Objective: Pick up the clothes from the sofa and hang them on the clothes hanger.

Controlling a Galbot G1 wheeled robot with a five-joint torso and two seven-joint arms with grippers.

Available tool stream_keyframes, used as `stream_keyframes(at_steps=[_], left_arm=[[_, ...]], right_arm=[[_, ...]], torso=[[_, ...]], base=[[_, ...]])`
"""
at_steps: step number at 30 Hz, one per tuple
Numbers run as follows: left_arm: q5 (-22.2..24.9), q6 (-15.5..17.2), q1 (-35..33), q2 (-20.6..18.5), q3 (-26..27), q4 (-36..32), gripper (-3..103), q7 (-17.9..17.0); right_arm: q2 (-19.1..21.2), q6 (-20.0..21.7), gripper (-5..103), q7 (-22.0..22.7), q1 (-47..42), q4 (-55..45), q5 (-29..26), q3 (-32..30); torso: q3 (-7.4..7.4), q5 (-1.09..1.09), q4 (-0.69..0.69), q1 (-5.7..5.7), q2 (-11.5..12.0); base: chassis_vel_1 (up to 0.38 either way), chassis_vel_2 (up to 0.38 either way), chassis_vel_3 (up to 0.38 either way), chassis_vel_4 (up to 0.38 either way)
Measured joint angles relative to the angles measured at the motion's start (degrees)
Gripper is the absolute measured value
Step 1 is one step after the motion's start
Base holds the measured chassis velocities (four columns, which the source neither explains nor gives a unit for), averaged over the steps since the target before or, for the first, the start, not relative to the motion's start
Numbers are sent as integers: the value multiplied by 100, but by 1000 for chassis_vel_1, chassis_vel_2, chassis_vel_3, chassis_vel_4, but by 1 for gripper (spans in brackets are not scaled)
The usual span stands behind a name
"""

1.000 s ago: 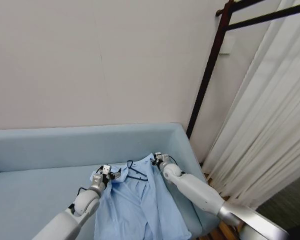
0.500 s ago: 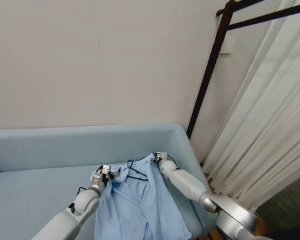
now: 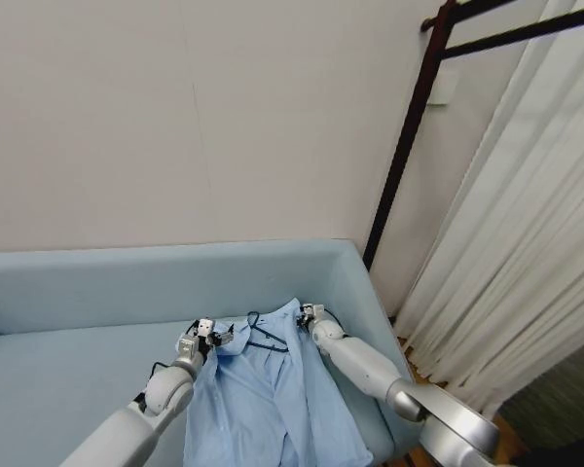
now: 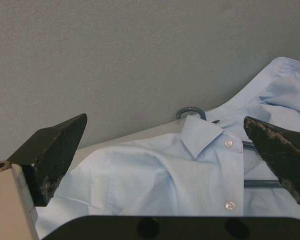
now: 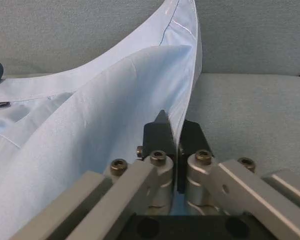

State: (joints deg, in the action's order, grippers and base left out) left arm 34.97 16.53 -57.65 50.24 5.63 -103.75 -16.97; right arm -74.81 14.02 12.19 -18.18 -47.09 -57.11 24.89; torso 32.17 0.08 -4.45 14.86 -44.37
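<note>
A light blue shirt lies on the sofa seat with a dark hanger inside its collar. My right gripper is at the shirt's right shoulder. In the right wrist view it is shut on the edge of the shirt's fabric. My left gripper sits at the shirt's left shoulder. In the left wrist view it is open wide, and the collar and hanger hook lie between its fingers without touching them.
The sofa's backrest runs behind the shirt and its arm end lies close to my right gripper. A dark clothes rack pole rises at the sofa's right end beside a white curtain.
My right arm's elbow has swung inward, to the left, while its gripper stayed at the shirt's shoulder. The left arm has hardly moved.
</note>
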Motion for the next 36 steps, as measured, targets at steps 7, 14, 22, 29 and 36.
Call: stream_keyframes(at_steps=[7,14,22,29,36], left_arm=[[0,-5,-24,-3,20,-14,100,1],[-10,-10,-61,13,17,-28,100,6],[-13,-11,-33,5,-6,-38,100,8],[-9,-6,-5,-2,-32,-44,100,9],[-9,-5,-44,18,-37,-46,100,9]], right_arm=[[306,-9,0,220,-230,-702,-110,-54],[852,65,0,312,-525,-2033,-9,-89],[1363,466,0,530,-887,-3545,-337,5],[1566,830,0,1016,-1221,-4754,-579,292],[1044,1133,0,1828,-1323,-5106,-994,603]], torso=[[0,0,-2,0,0],[-1,1,-2,0,0],[-1,0,-2,-1,0],[-1,0,-2,-1,-1],[-1,-1,0,0,-1]], base=[[0,0,0,0],[0,0,0,0],[0,0,0,0],[0,0,0,0],[0,0,0,0]])
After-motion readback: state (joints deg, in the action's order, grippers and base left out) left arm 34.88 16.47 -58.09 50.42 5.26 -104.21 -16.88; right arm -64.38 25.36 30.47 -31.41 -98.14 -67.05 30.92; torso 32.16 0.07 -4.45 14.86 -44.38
